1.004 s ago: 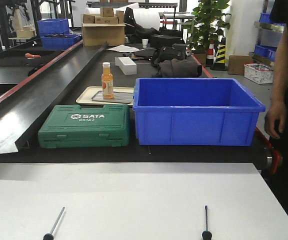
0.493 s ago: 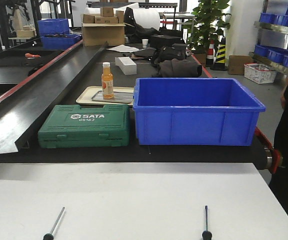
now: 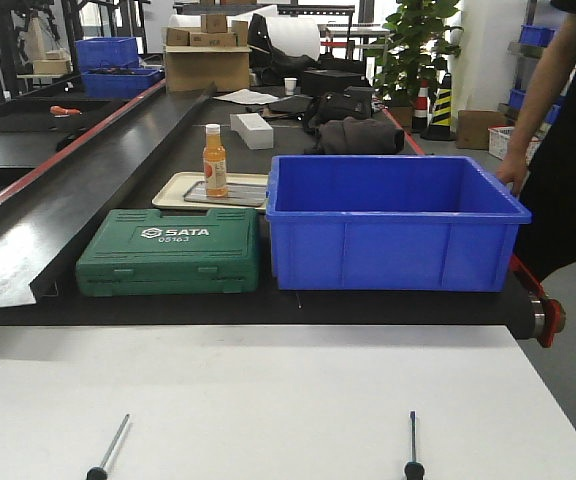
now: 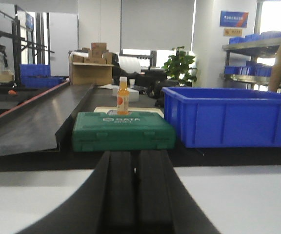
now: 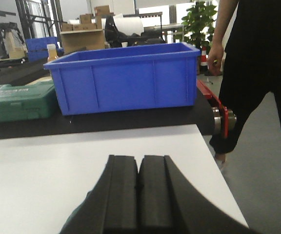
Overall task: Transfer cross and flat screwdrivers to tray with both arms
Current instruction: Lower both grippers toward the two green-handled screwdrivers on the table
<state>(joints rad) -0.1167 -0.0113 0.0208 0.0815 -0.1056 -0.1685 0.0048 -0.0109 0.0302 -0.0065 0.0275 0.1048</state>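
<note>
White table: bare except for both tools at its near edge.

Blue bin and green case stood on the black belt between the table and the goal. Judged risk: a low carry would clip either one.

Person stood at the right with a hand at the bin's rim. Judged risk: the right arm swinging wide on that side.

Grey tray lay on a beige tray, behind the case and left of the bin, well apart from the tools. An orange bottle stood upright on it. Judged risk: a tool laid there could knock it over.

Left gripper and right gripper: jaws together and holding nothing. They must spread before any pick. Pinching a thin round shaft could roll it away.

Left screwdriver: black handle at the near edge. Its long axis ran away from the robot, tip tilted slightly right.

Right screwdriver: handle also near. Its axis ran almost straight away, tip far. The two lay well apart. Could not tell which tip was cross and which flat.
</note>
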